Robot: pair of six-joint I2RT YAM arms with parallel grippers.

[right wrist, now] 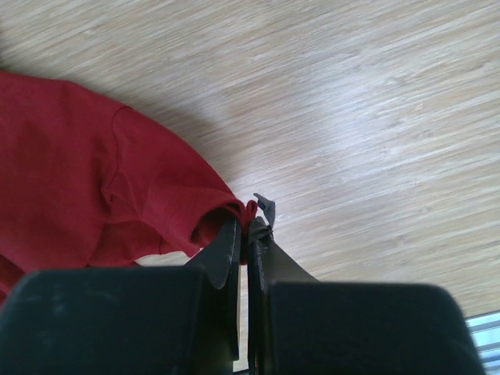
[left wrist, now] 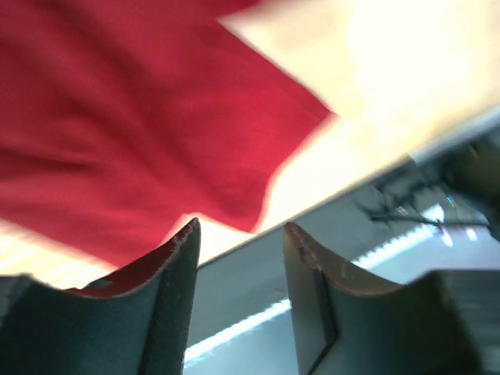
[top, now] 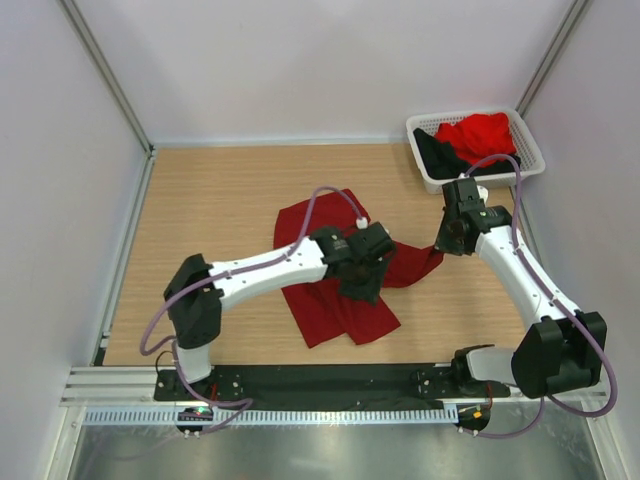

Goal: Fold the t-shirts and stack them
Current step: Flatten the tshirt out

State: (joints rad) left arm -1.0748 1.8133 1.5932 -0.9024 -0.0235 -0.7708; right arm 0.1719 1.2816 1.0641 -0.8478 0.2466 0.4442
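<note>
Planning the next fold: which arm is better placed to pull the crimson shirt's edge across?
Likely right: the right gripper is shut on the crimson shirt at its edge; the left gripper hangs open, empty, above it.

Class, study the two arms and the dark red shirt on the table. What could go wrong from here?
The right gripper pinches only a small tip of the dark red shirt, so a pull may slip it free. The left gripper is open and holds nothing, so a one-sided pull might drag or bunch the shirt.
</note>
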